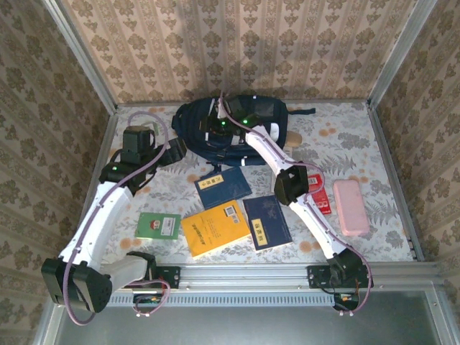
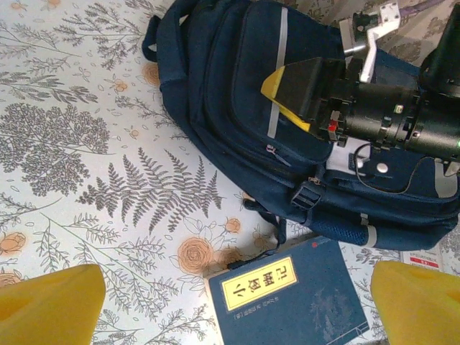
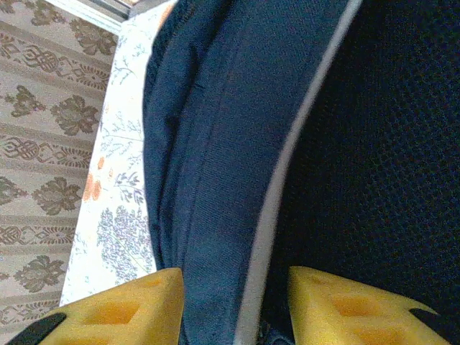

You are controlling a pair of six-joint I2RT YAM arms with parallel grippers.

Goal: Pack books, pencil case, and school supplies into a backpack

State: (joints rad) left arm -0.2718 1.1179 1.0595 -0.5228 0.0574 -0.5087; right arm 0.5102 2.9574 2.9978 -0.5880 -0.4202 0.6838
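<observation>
Two navy books [image 1: 223,188], one yellow book [image 1: 215,228], one green book [image 1: 159,226], one backpack [image 1: 194,126].

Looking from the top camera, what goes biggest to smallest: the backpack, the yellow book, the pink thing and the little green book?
1. backpack, clearly biggest.
2. orange-yellow book.
3. pink thing.
4. green-and-white book.
</observation>
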